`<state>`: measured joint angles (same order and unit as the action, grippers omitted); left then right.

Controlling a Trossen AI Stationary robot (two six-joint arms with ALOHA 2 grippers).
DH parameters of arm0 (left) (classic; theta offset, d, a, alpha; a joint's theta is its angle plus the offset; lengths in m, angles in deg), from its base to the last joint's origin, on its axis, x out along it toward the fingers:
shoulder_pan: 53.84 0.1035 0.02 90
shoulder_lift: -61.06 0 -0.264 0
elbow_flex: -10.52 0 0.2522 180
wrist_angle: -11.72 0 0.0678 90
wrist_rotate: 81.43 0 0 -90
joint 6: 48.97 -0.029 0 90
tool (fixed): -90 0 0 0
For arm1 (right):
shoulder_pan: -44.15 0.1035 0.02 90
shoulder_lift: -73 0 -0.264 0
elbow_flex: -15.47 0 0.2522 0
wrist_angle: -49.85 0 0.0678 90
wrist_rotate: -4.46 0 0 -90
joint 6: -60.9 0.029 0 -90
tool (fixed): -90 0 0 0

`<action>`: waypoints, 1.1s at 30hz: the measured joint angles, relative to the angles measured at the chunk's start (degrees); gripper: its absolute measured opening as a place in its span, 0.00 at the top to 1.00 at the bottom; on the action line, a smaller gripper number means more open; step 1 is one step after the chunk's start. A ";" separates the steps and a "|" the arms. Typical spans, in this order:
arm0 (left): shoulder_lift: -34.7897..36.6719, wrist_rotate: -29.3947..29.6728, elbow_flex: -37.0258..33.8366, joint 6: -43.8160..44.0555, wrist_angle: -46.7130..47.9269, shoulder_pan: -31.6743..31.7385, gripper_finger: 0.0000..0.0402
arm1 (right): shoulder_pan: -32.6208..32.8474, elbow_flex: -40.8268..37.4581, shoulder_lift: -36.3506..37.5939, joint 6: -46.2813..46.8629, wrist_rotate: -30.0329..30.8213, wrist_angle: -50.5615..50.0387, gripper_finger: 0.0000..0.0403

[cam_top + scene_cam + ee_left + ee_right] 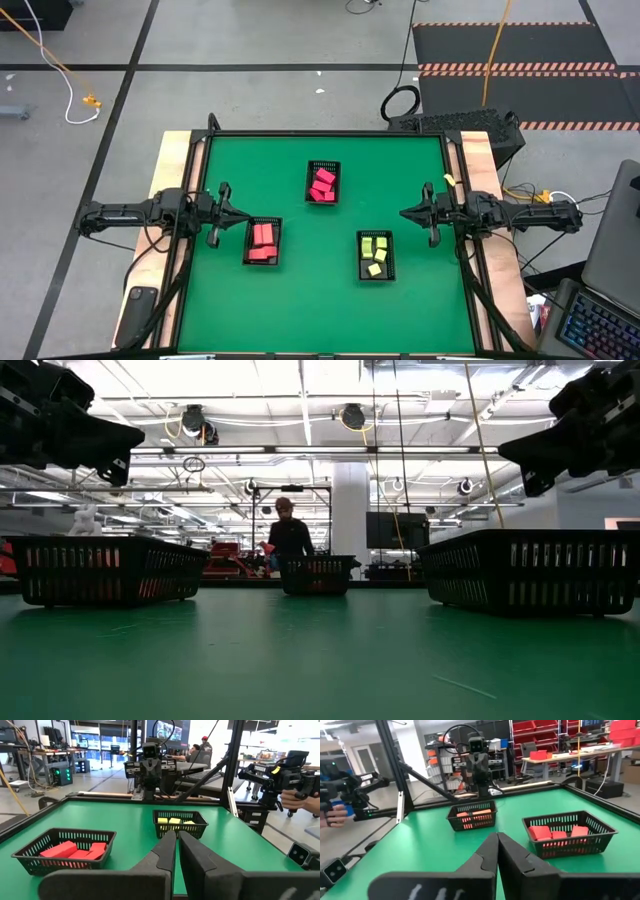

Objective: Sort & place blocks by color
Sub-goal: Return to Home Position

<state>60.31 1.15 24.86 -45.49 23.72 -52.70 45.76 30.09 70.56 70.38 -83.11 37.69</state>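
Over at the table's left edge, the left gripper [243,218] hovers empty, fingers pressed together; opposite, at the right edge, the right gripper [404,213] is closed on nothing too. Between them on the green table [300,310], everything's binned: pink-red blocks [322,186] in the far tray [309,180], salmon blocks [263,240] in the near-left tray [247,246], yellow blocks [376,250] in the near-right tray [360,256]

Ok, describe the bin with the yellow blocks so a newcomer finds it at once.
Start at the green table, where three black bins sit between the two arms. Take the bin nearest the right hand, lower right in the high view. It alone holds pale yellow blocks; the other two hold red ones.
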 joint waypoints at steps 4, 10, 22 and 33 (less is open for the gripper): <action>0.00 0.00 0.00 0.09 0.00 0.01 0.94 | 0.00 0.00 -0.04 -1.80 -0.02 -0.14 1.00; 0.01 0.00 0.00 -0.17 0.00 0.01 0.94 | -0.02 0.00 -0.04 -1.25 -1.16 -0.41 1.00; 0.02 0.00 0.00 -0.20 0.00 -0.01 0.94 | -0.02 0.00 -0.04 -0.75 -1.12 0.31 1.00; 0.02 0.00 0.00 -0.24 0.00 -0.01 0.94 | -0.02 0.00 -0.04 -0.75 -1.10 0.44 1.00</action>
<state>60.33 1.15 24.86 -45.73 23.72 -52.71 45.73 30.09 70.52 69.63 -84.20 38.13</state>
